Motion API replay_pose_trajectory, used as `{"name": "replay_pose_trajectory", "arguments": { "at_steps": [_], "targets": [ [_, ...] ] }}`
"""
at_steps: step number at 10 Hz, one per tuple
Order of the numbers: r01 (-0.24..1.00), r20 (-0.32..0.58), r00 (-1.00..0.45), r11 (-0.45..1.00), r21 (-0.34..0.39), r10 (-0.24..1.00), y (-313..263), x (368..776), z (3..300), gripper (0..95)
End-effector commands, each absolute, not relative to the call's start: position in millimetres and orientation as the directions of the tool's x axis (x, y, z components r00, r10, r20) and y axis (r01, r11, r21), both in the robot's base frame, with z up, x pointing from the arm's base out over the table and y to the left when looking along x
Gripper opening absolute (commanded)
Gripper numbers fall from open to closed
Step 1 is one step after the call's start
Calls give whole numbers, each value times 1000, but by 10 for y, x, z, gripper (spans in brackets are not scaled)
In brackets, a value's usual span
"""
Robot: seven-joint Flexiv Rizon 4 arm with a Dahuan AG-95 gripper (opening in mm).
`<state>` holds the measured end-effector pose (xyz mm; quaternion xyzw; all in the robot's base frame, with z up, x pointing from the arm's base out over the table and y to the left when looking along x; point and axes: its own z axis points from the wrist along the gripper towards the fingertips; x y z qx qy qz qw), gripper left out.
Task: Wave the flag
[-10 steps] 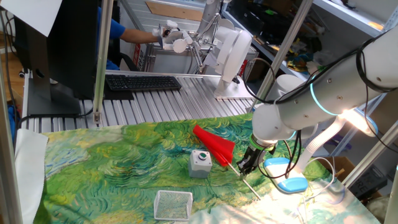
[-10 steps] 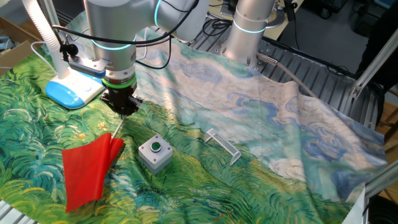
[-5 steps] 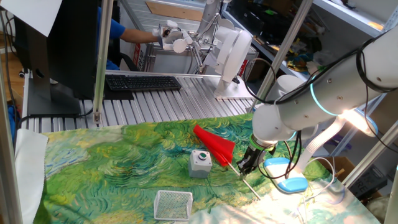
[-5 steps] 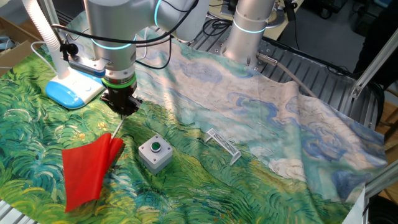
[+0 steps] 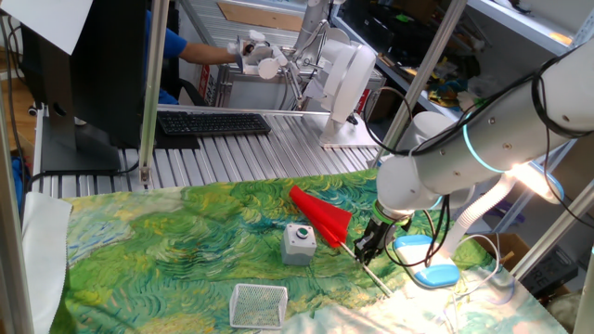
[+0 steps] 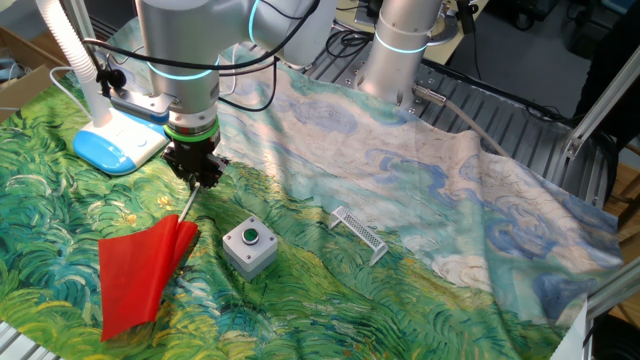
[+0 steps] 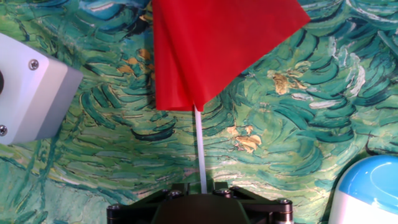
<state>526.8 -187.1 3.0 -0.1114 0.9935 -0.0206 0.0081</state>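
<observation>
The flag (image 5: pixel 320 215) is a red triangular pennant on a thin pale stick. In the other fixed view the cloth (image 6: pixel 140 275) lies low over the green patterned cloth, with the stick running up into my gripper (image 6: pixel 196 178). My gripper (image 5: pixel 367 249) is shut on the stick near its middle; the stick's free end pokes out toward the table's front. In the hand view the stick (image 7: pixel 199 146) runs straight up from between the jaws to the red cloth (image 7: pixel 217 43).
A grey box with a green button (image 6: pixel 249 245) sits beside the flag, also visible in the hand view (image 7: pixel 28 93). A small wire basket (image 5: pixel 258 304) lies near the front. A blue and white lamp base (image 6: pixel 115 140) stands beside my gripper.
The red cloth has sunk very slightly in the other fixed view. My gripper stays in place, shut on the stick.
</observation>
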Motion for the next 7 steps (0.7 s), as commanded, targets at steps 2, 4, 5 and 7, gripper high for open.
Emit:
{"name": "replay_pose_trajectory", "arguments": {
  "at_steps": [2,4,5,7],
  "targets": [
    [-224,-13,-974,974,-40,-224,-1871,5271,0,190],
    [-240,-8,-971,970,-37,-241,-1878,5267,29,0],
    [-240,-8,-971,970,-34,-241,-1880,5265,47,0],
    [-240,-11,-971,970,-31,-241,-1884,5265,39,0]
  ]
}}
